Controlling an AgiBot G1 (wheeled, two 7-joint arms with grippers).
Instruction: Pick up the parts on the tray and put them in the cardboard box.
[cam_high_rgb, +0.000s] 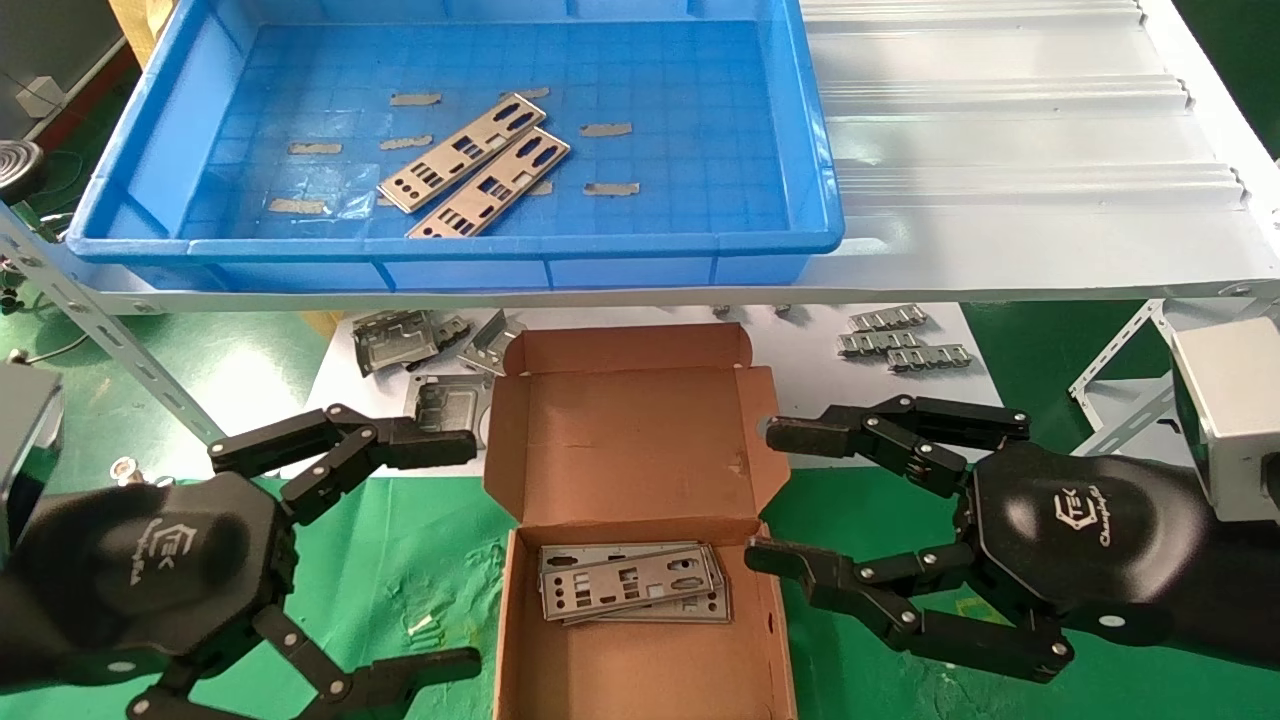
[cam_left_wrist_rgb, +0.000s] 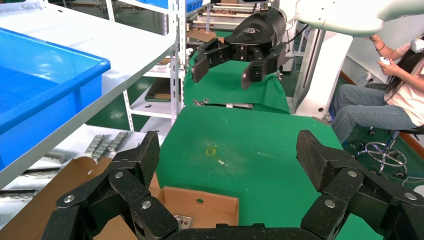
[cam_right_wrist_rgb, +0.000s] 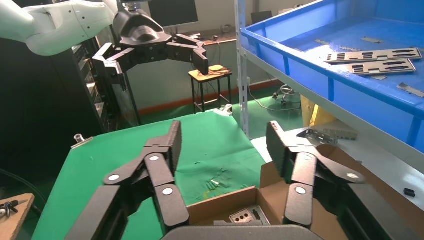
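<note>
Two parts, thin silver plates (cam_high_rgb: 462, 150) (cam_high_rgb: 492, 186), lie side by side on the floor of the blue tray (cam_high_rgb: 460, 245) on the shelf; the right wrist view shows them (cam_right_wrist_rgb: 372, 55) too. Below the shelf the cardboard box (cam_high_rgb: 620, 440) stands with its lid folded back, and several plates (cam_high_rgb: 632, 582) are stacked inside. My left gripper (cam_high_rgb: 468, 553) hovers open at the box's left side, empty (cam_left_wrist_rgb: 230, 152). On the box's right side my right gripper (cam_high_rgb: 765, 495) is open and empty too (cam_right_wrist_rgb: 223, 145). A plate corner (cam_right_wrist_rgb: 245, 215) shows in the box below it.
Bent grey brackets (cam_high_rgb: 400, 340) (cam_high_rgb: 905, 340) lie on white sheet behind the box. A white ribbed panel (cam_high_rgb: 1000, 100) adjoins the tray on the right. Tan tape strips (cam_high_rgb: 605, 130) dot the tray floor. A seated person (cam_left_wrist_rgb: 395, 95) is beyond the table's green cloth (cam_left_wrist_rgb: 240, 145).
</note>
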